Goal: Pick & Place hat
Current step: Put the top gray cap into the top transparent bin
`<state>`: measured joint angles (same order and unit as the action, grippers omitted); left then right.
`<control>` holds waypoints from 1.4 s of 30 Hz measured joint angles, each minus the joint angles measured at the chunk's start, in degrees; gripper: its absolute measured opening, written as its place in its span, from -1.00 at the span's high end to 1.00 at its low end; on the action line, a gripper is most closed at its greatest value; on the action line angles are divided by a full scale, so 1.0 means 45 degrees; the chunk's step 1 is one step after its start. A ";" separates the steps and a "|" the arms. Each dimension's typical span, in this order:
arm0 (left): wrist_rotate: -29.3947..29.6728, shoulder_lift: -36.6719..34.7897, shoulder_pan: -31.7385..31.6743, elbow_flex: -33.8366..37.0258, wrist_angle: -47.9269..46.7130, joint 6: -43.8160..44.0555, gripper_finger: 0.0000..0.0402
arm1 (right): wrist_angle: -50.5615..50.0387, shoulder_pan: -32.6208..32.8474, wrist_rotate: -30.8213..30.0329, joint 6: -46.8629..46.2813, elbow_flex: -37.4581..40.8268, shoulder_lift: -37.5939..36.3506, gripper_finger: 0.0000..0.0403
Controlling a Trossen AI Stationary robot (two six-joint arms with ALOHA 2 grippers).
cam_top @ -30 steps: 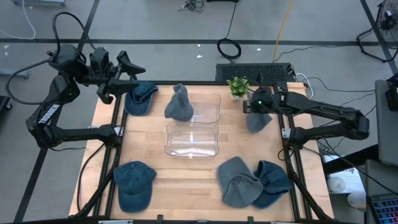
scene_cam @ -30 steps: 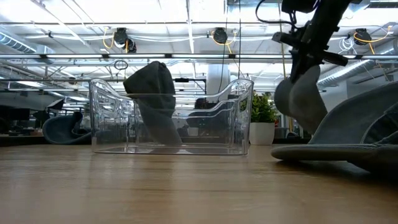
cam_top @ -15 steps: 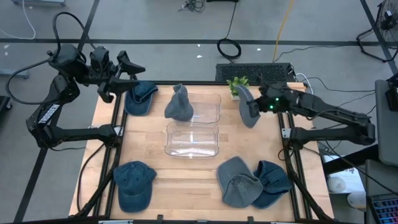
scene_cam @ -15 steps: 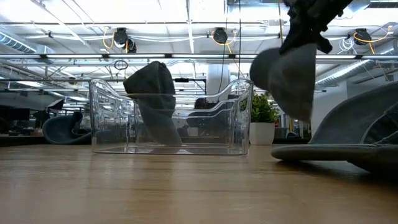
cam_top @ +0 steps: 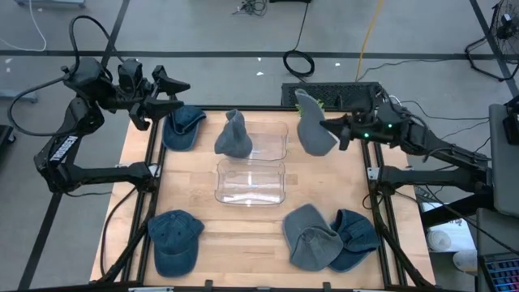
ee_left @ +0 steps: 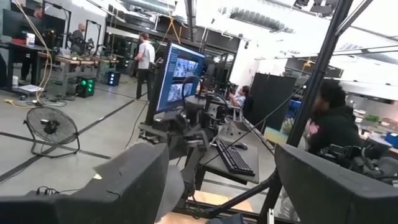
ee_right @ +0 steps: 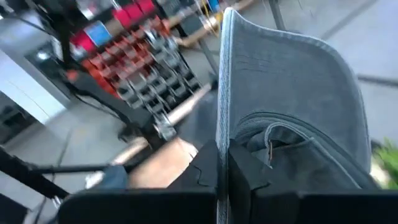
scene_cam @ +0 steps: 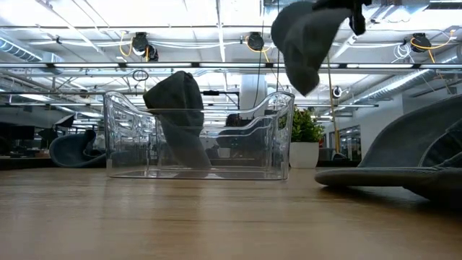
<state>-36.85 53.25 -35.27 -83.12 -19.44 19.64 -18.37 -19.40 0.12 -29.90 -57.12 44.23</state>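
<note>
Right tool (cam_top: 331,127) clamps the grey cap (cam_top: 310,124) by its brim, aloft beside the clear bin (cam_top: 251,162); left tool (cam_top: 166,96), fingers spread, hangs beyond the tabletop (cam_top: 243,235) corner.

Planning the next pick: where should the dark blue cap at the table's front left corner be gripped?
Probably by the brim. The blue cap lies flat with its brim toward the front edge, a thin flap that would fit between the fingers. Come from above; the table around it is bare.

grey floor (cam_top: 211,32), bright ceiling lights (scene_cam: 180,14), a monitor (ee_left: 177,74).
</note>
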 joint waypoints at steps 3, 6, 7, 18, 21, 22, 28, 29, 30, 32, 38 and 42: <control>0.0003 0.0000 0.0000 0.0002 0.0000 0.0005 -0.50 | 0.1041 -0.0005 0.0035 0.0159 0.0000 0.0015 1.00; 0.0039 0.0000 0.0000 0.0002 0.0000 0.0009 -0.52 | 0.1994 -0.0005 0.0185 0.0334 0.0000 0.0060 1.00; 0.0127 0.0000 -0.0002 0.0000 0.0000 0.0010 -0.53 | 0.2333 -0.0005 0.0364 0.0455 0.0000 0.0078 1.00; 0.0222 0.0363 0.0000 0.0002 0.0000 0.0083 -0.57 | 0.7895 -0.0023 0.2335 0.0714 0.0000 0.0897 1.00; 0.0222 0.0592 0.0000 0.0002 0.0011 0.0083 -0.59 | 0.9502 -0.0027 0.2945 0.0863 0.0000 0.1322 1.00; 0.0226 0.0665 -0.0005 0.0001 0.0025 0.0083 -0.59 | 0.9983 -0.0034 0.3194 0.0976 0.0000 0.1476 1.00; 0.0215 0.1158 -0.0005 0.0002 0.0792 0.0250 -0.56 | 1.2205 -0.0039 0.4114 0.1475 0.0000 0.2133 1.00; 0.0211 0.1243 -0.0003 0.0002 0.1024 0.0333 -0.56 | 1.2515 -0.0039 0.4119 0.1477 0.0000 0.2229 1.00; 0.0212 0.1303 -0.0002 0.0002 0.1245 0.0366 -0.56 | 1.2883 -0.0039 0.4119 0.1492 0.0000 0.2316 1.00; 0.0202 0.1402 0.0000 0.0002 0.1604 0.0409 -0.58 | 1.3589 -0.0055 0.4334 0.1579 0.0000 0.2443 1.00; 0.0197 0.1590 0.0000 0.0002 0.1790 0.0483 -0.62 | 1.5856 -0.0117 0.4761 0.1591 -0.0005 0.2701 1.00; 0.0188 0.1588 0.0000 0.0002 0.1938 0.0690 -0.60 | 1.7015 -0.0118 0.4988 0.1632 -0.0005 0.2881 1.00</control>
<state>-36.01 60.40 -35.27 -83.11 -10.72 22.74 58.20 -19.93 22.56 -22.56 -57.14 57.19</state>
